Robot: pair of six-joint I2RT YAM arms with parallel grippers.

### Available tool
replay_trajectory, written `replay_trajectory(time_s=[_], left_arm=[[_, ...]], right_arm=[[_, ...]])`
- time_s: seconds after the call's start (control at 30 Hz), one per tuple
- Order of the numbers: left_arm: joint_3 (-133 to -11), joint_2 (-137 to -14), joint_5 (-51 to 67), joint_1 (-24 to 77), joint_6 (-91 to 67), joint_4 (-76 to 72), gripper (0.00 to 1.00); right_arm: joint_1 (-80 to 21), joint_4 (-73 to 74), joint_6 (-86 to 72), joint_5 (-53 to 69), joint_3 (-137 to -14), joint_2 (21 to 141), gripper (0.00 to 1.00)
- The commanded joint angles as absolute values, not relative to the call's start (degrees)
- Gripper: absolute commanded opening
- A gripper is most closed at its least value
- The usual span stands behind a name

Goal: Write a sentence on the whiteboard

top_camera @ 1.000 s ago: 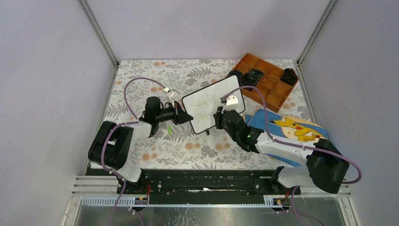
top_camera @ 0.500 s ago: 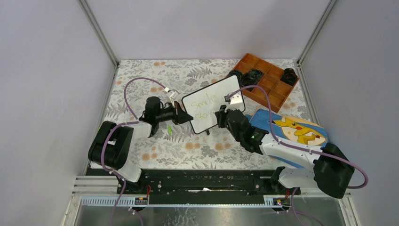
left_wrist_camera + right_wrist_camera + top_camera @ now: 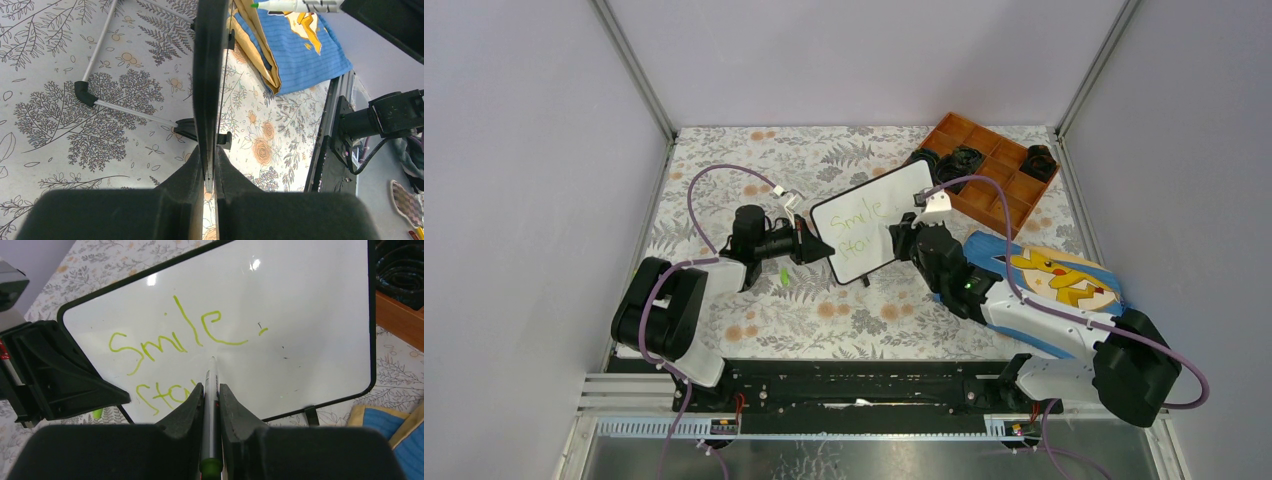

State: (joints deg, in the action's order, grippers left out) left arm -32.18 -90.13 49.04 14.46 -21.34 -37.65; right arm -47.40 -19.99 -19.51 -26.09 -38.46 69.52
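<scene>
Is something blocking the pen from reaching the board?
Nothing that I can see. The right end effector grips the pen, whose tip points at bare board just under the green word Smile.

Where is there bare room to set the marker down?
Bare: the table's far-left corner behind the left arm, and the near strip in front of the whiteboard. Crowded: the right side, with tray and blue cloth.

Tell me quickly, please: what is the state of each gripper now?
Left gripper: closed on the whiteboard edge.
Right gripper: closed on the marker.
</scene>
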Motion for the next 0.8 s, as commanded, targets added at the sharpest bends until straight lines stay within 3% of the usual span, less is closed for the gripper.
replay_trajectory(time_s=[0.0, 0.77], left_arm=[[-31.8, -91.2, 44.7, 15.5, -17.9, -31.8, 0.0], [-31.9, -91.1, 44.6, 15.5, -17.8, -31.5, 0.0]], right_arm=[[-46.8, -26.6, -18.3, -27.7, -39.3, 69.8, 0.0], [-46.9, -26.4, -20.0, -20.6, -36.0, 69.3, 0.0]])
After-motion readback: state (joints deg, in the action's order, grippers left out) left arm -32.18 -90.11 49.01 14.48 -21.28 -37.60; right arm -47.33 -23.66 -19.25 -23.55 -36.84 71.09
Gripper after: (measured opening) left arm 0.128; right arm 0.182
